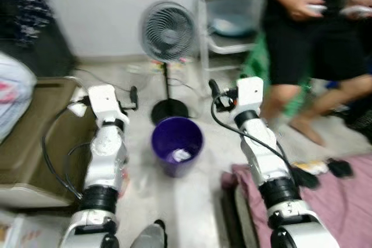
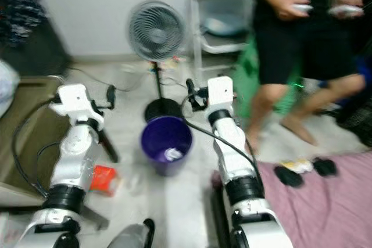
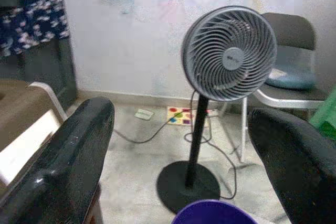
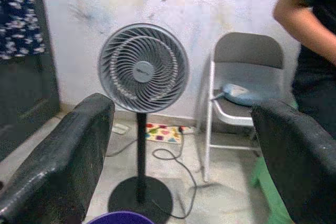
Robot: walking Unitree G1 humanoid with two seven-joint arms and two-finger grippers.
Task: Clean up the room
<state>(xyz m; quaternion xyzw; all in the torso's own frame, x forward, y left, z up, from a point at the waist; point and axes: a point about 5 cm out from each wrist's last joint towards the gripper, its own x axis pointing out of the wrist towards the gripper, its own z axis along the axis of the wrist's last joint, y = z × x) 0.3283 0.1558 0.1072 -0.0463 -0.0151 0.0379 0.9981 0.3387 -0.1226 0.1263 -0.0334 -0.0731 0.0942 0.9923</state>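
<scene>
1. A purple bin (image 1: 176,143) stands on the pale floor (image 1: 192,201) between the two raised arms, with a small whitish scrap (image 1: 182,155) lying inside it.
2. The left gripper (image 3: 181,145) is held up just left of the bin; the left wrist view shows its fingers (image 3: 63,166) spread wide apart with nothing between them.
3. The right gripper (image 4: 184,156) is up just right of the bin, its fingers (image 4: 63,161) likewise parted and empty.
4. Behind the bin a grey fan (image 1: 168,30) stands on a black round base, its cord trailing across the floor.
5. A folding chair (image 1: 229,27) sits against the wall beside the fan, with something pale blue on its seat.
6. A person (image 1: 314,39) in black stands at the right, holding a light controller in each hand.
7. A mauve blanket (image 2: 325,201) lies at the right, with dark items at its edge; blur keeps me from telling what they are.
8. A small red thing (image 2: 103,178), possibly a wrapper, lies on the floor beside the left arm.
9. A brown piece of furniture (image 1: 29,137) stands at the left.
</scene>
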